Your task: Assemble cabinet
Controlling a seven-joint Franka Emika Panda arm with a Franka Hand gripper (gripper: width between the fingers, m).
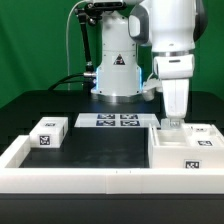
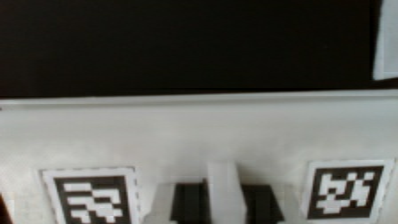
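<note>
From my desk I read this as an early step: getting hold of a small white piece on the cabinet body [image 1: 180, 150], which lies at the exterior view's right, tucked against the low white rim [image 1: 20, 152] of the black table [image 1: 100, 150]. The gripper [image 1: 172, 121] hangs straight down on the body's far edge, apparently touching it. In the wrist view that white wall fills the lower half, with a tag [image 2: 89, 196] on either side. Two dark fingers [image 2: 189, 205] seem to straddle a thin upright white rib between them. I take it they are pressed onto that rib, not merely standing around it, though the picture is blurred there. A smaller panel piece [image 1: 47, 133] waits well apart at the exterior view's left, beyond the marker board [image 1: 108, 121]. My judgement is that the gripper already has its pinch on the rib. Then the held piece needs a slow lift away from the body, watching that it does not twist or slip
</note>
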